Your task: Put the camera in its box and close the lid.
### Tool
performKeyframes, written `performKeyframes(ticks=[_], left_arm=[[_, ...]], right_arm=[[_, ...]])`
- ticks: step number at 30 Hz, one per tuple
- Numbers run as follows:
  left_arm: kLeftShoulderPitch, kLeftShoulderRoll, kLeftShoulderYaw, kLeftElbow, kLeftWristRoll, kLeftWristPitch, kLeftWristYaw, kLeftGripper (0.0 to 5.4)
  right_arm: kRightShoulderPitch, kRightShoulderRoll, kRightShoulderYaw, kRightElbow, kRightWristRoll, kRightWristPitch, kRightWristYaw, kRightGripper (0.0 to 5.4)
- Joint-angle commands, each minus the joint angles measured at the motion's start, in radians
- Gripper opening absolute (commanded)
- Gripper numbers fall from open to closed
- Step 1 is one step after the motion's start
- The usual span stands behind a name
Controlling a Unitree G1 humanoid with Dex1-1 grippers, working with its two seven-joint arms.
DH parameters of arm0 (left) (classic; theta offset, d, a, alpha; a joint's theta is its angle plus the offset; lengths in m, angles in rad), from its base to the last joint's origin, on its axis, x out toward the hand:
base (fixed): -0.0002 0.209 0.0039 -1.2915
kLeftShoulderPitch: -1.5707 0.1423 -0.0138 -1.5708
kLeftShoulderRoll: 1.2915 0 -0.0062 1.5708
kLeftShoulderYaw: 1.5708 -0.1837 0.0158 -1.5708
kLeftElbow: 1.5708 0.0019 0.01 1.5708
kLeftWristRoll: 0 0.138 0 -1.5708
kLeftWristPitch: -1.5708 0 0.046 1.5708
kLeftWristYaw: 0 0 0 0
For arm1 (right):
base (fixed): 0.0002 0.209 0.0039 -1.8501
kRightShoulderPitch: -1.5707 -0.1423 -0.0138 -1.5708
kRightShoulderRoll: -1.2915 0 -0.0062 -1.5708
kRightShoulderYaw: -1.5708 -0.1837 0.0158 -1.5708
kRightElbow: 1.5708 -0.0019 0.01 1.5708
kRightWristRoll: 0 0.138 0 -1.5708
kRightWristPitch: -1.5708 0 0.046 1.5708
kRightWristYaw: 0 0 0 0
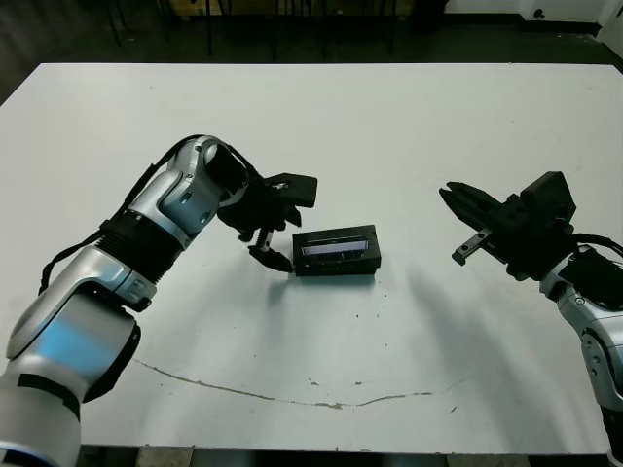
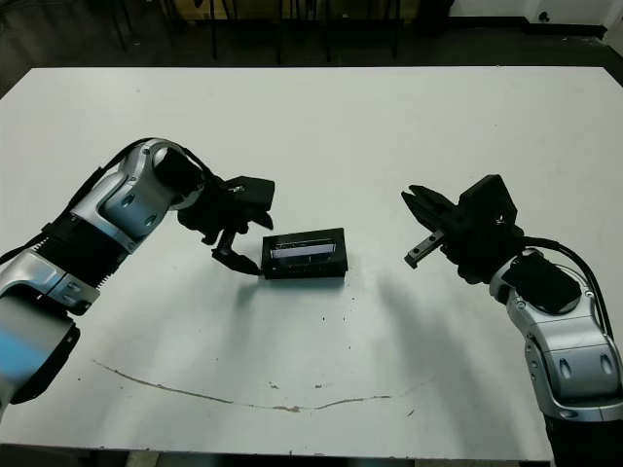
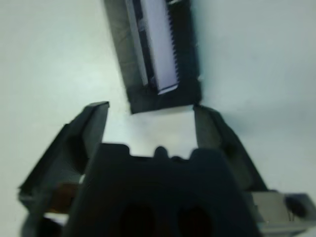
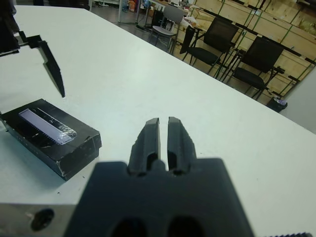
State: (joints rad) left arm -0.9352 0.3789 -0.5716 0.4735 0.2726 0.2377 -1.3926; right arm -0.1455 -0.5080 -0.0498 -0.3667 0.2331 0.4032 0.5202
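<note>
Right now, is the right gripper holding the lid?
No. The right gripper hangs in the air well to the right of the lid, its fingers nearly together with nothing between them, as the right wrist view shows.

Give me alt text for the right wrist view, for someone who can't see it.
The right pincer, its two black fingers nearly together and holding nothing, points across a white table toward chairs in the background. To one side the black box, with its silvery strip on top, rests on the table, and a finger of the left pincer hangs above it.
</note>
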Motion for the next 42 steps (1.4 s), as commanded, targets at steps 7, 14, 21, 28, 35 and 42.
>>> performKeyframes(ticks=[7, 14, 21, 28, 35, 42], left_arm=[[0.018, 0.022, -0.009, 0.021, 0.015, -0.036, 0.017, 5.39], [0.052, 0.067, 0.058, -0.011, -0.056, -0.052, 0.000, 5.39], [0.181, 0.225, 0.288, -0.230, -0.214, 0.004, 0.047, 5.39], [0.479, 0.115, 0.598, -0.564, -0.354, 0.069, 0.494, 4.62], [0.633, -0.131, 0.609, -0.791, -0.412, 0.136, 0.873, 3.31], [0.679, -0.307, 0.504, -0.897, -0.456, 0.320, 1.082, 1.99]], right_arm=[[0.017, 0.002, 0.002, -0.007, 0.000, 0.024, -0.007, 0.00], [0.018, 0.000, 0.004, -0.022, -0.001, 0.040, -0.011, 0.00], [0.024, -0.003, -0.003, -0.016, -0.003, 0.026, -0.007, 0.00], [0.008, 0.017, 0.007, 0.017, 0.004, 0.006, -0.002, 0.00], [-0.010, 0.038, 0.023, 0.042, -0.010, -0.007, -0.011, 0.00], [-0.008, 0.037, 0.017, 0.045, -0.018, -0.007, -0.013, 0.00]])
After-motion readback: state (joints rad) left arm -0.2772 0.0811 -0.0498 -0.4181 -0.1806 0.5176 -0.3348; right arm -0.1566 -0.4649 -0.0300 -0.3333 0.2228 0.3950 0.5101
